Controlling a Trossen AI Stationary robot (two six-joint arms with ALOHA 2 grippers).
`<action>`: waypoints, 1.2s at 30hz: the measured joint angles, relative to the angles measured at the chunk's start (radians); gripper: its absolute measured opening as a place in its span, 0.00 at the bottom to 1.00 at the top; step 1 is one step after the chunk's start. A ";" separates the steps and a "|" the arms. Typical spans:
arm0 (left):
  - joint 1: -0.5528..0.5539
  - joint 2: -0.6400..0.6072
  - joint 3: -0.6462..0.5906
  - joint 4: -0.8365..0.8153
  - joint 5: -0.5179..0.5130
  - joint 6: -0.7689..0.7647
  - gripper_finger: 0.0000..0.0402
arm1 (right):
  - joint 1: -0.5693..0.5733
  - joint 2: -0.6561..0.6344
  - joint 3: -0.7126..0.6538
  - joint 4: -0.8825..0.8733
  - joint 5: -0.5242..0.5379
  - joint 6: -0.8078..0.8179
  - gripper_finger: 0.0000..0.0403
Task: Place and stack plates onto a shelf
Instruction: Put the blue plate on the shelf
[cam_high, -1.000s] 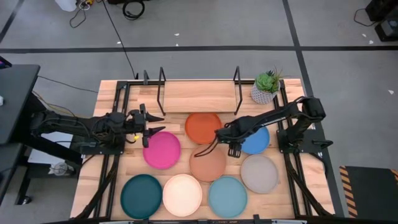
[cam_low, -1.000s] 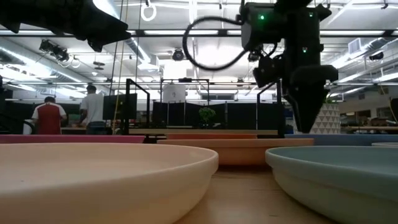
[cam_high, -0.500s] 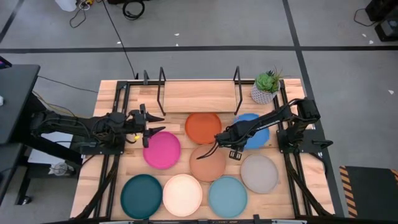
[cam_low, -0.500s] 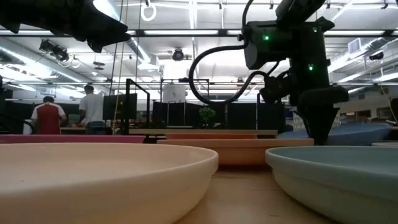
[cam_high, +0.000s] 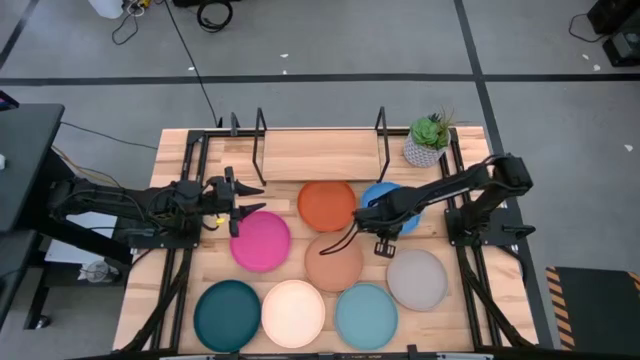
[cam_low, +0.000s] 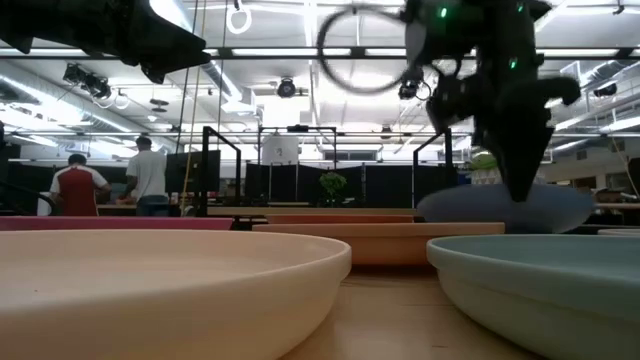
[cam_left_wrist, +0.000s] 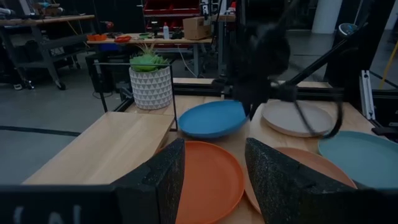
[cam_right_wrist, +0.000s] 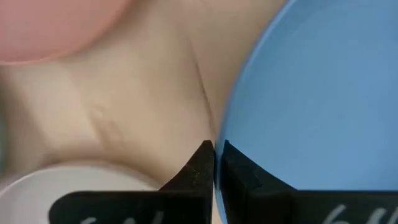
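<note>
Item: plate transfer, mid-carry.

Risk, nearest first. The round shallow matte blue plate (cam_high: 385, 203) is held by its rim only, between the thin tips of the right gripper (cam_high: 384, 243); so narrow a pinch is judged liable to let the plate swing or slip, more so if the arm is swung quickly. Below it lie the round matte terracotta plate (cam_high: 334, 262) and the round matte orange plate (cam_high: 327, 205), either of which could be struck if the blue plate drops. Farther off stands the low rack with a light wooden base board and thin black metal upright loops (cam_high: 318, 152); a tilted plate is judged likely to catch a loop on the way in. The small potted plant in a patterned white pot (cam_high: 427, 141) beside the rack could be knocked.

Jaws. The right gripper's fingers are seen in the right wrist view pressed together on the blue plate's rim, the plate raised clear of the tabletop. The left gripper (cam_high: 246, 202) is held with its fingers apart, empty, above the edge of the round matte pink plate (cam_high: 261, 241).
</note>
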 joint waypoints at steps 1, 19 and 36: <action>0.000 0.000 0.000 0.000 -0.001 0.000 0.44 | 0.000 -0.024 0.000 0.000 -0.014 -0.011 0.04; 0.000 0.076 -0.001 0.001 -0.011 -0.128 0.44 | -0.024 -0.227 0.000 0.259 0.094 -0.558 0.04; -0.016 0.159 -0.001 0.002 -0.016 -0.301 0.44 | -0.238 0.009 0.000 0.400 0.385 -0.904 0.05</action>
